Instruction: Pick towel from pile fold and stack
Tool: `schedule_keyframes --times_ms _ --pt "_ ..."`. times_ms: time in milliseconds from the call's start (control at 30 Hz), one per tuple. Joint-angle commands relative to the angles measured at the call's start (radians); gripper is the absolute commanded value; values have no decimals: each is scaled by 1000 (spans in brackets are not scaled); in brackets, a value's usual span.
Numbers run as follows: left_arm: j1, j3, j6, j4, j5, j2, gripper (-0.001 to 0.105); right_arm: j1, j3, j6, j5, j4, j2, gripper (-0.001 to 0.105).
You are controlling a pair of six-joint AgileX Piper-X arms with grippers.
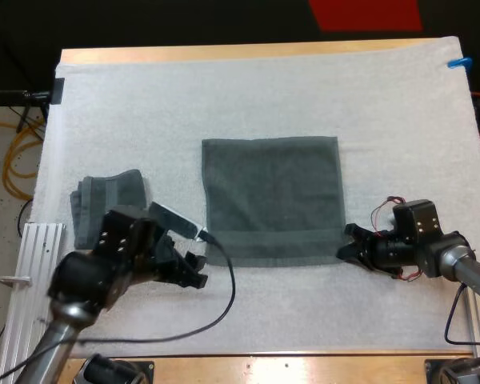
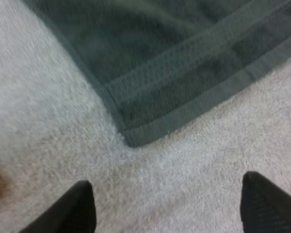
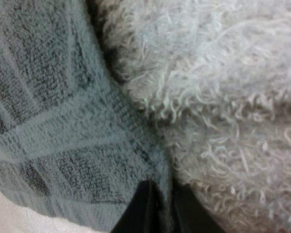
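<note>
A dark grey-green towel (image 1: pixel 272 200) lies spread flat in the middle of the white mat (image 1: pixel 224 88). My left gripper (image 1: pixel 198 272) hovers just short of its near left corner (image 2: pixel 136 136), open, with both black fingers (image 2: pixel 80 208) wide apart over bare mat. My right gripper (image 1: pixel 346 244) is at the near right corner, its fingers (image 3: pixel 145 208) pinched on the towel's hem (image 3: pixel 162 179). A second towel (image 1: pixel 104 200), loosely folded, lies at the left of the mat, partly behind my left arm.
An aluminium rail (image 1: pixel 32 264) runs along the table's left side beside my left arm. Yellow cable (image 1: pixel 16 160) lies on the floor beyond the left edge. Bare mat stretches behind and in front of the flat towel.
</note>
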Motion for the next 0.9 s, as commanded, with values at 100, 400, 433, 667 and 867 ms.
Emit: schedule_keyframes --times_ms 100,400,433,667,867 --pt "-4 50 -37 -140 51 108 61 1 4 -10 20 11 7 0" --pt "-4 51 -45 -256 89 411 61 1 4 -10 8 11 7 0" --pt "-4 51 -45 -265 89 428 61 1 4 -10 8 11 7 0" --pt "-4 51 -77 -335 87 602 61 1 4 -10 9 11 7 0" --pt "-4 51 -78 -372 87 652 60 1 4 -10 9 11 7 0"
